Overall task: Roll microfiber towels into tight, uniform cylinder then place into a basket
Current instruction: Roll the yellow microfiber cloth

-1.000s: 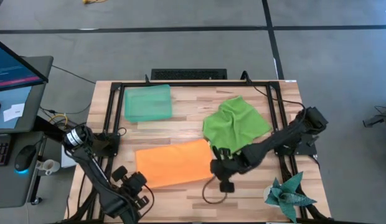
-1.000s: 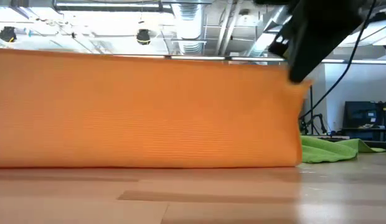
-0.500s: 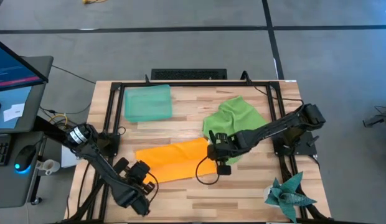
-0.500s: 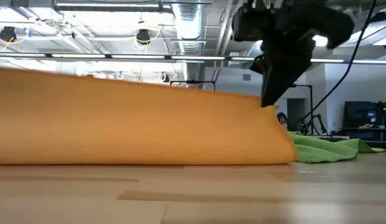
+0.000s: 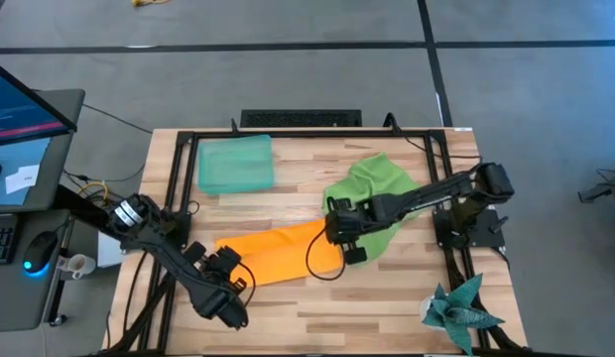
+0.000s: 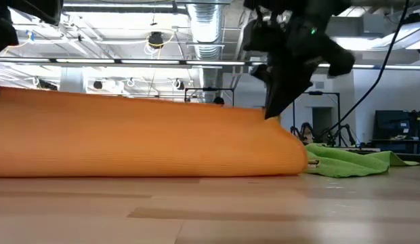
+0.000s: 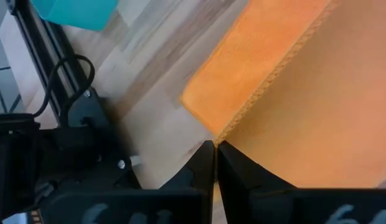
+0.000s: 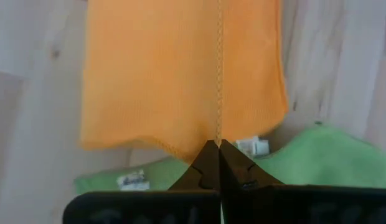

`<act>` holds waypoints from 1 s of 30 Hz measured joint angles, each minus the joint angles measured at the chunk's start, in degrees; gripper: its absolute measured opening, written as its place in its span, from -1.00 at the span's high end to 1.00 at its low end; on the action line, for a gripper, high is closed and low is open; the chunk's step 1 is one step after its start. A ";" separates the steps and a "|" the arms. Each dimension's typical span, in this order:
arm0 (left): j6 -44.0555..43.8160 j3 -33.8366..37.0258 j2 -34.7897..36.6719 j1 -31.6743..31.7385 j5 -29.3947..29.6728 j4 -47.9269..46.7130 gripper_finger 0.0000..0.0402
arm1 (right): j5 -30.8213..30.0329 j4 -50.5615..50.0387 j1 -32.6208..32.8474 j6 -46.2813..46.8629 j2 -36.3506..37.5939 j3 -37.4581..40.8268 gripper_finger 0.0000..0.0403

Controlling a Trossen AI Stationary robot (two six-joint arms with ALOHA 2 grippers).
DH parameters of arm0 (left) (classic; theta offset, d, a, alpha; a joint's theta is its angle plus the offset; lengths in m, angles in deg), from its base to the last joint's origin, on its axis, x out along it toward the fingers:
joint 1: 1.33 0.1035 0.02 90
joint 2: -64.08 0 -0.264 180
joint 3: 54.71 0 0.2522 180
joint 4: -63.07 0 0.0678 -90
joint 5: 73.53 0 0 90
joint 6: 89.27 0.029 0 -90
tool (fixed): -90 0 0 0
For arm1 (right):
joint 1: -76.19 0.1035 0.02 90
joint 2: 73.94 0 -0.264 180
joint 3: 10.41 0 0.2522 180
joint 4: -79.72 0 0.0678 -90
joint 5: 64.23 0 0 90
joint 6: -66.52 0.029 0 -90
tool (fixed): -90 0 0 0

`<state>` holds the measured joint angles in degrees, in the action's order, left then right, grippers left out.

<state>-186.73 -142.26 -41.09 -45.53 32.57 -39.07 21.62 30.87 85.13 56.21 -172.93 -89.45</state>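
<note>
Both grippers are pinching the orange towel (image 5: 278, 253) at opposite ends, folding it over near the bench's (image 5: 288, 198) middle.

The bench is carrying the orange towel doubled on itself toward the front edge, the lime green towel (image 5: 372, 198) lying crumpled just beside it toward the right, and the teal basket (image 5: 235, 164) sitting at the back left corner. The right gripper (image 5: 332, 230) is clamped shut on the towel's right corner; the left gripper (image 5: 233, 270) is clamped shut on its left corner.
</note>
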 joint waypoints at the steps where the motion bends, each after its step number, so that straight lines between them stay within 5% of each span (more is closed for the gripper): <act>1: 0.69 0.02 0.00 0.00 0.42 0.40 0.98 | 0.21 -0.52 -0.25 -0.13 -0.39 0.29 0.96; 19: 5.34 1.00 0.04 2.01 0.80 2.37 0.93 | -0.70 1.33 -1.68 -0.21 -4.41 -0.29 0.95; 30: 5.35 1.00 0.04 1.99 0.73 2.34 0.56 | -0.63 2.87 -3.48 -0.23 -4.41 -0.28 0.95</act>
<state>-181.38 -141.26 -41.05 -43.55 33.30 -36.73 21.00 33.74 81.65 55.98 -177.34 -89.73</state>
